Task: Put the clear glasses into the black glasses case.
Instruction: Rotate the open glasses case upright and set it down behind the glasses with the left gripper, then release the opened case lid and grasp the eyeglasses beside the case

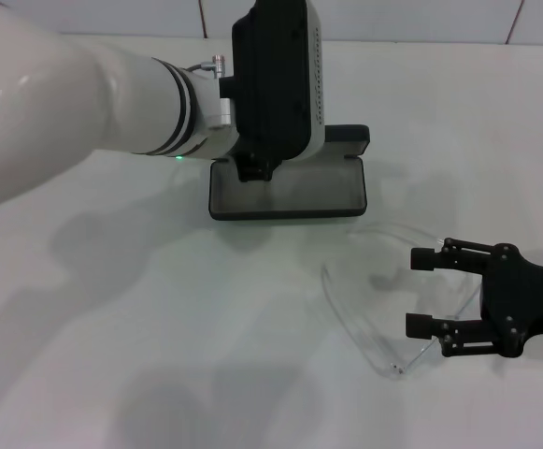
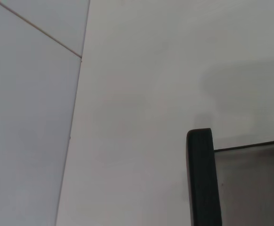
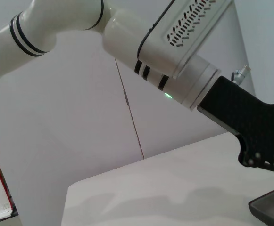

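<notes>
We see left gripper (image 1: 255, 171) reaching down over open case (image 1: 288, 192), fingers unclear. Right gripper (image 1: 422, 292) spread open, hovering above glasses (image 1: 383, 299).

Black shell on the black glasses case (image 1: 290, 202), grey lining inside its open tray. Fully colourless, see-through frame and lenses on the clear glasses (image 1: 383, 299). Matte black all over the right gripper (image 1: 422, 293). Glossy white left arm (image 1: 75, 103), ringed with two thin black bands, black at the wrist housing, tiny green light glowing underneath. Plain white table (image 1: 159, 355).
</notes>
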Controlling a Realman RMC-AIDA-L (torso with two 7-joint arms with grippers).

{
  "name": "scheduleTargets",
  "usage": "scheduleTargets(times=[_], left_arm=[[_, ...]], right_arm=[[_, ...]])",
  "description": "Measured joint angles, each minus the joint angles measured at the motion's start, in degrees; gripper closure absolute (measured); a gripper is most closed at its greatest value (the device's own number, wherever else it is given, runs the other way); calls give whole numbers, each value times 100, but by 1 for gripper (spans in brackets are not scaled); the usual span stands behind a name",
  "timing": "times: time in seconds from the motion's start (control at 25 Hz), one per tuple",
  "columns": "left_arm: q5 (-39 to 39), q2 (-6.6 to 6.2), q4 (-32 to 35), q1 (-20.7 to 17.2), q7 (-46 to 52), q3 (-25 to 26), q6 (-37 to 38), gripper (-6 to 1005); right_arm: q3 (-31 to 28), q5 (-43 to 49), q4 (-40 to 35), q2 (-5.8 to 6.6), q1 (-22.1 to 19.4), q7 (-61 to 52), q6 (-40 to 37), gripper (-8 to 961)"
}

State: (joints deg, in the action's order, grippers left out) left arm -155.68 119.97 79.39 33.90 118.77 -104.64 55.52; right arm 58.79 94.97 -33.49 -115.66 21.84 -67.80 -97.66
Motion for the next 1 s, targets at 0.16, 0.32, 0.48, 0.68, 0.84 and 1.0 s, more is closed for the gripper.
scheduleTargets(times=[0.16, 0.32, 0.48, 0.68, 0.84, 1.0], left_arm=[[50, 1, -102, 11, 0, -4, -7, 797], [66, 10, -110, 0, 170, -2, -32, 796], [69, 9, -87, -32, 212, -7, -80, 794], [156, 12, 81, -137, 240, -44, -82, 678], [874, -19, 715, -477, 161, 110, -79, 677], [2129, -42, 1351, -920, -261, 535, 54, 677]], right_arm=[[1, 0, 0, 0, 9, 2, -7, 111], [1, 0, 0, 0, 26, 4, -7, 111], [1, 0, 0, 0, 35, 4, -7, 112], [1, 2, 0, 1, 40, 4, -5, 112], [1, 4, -1, 9, 31, 4, -3, 112], [0, 3, -12, 17, 26, 3, -5, 111]])
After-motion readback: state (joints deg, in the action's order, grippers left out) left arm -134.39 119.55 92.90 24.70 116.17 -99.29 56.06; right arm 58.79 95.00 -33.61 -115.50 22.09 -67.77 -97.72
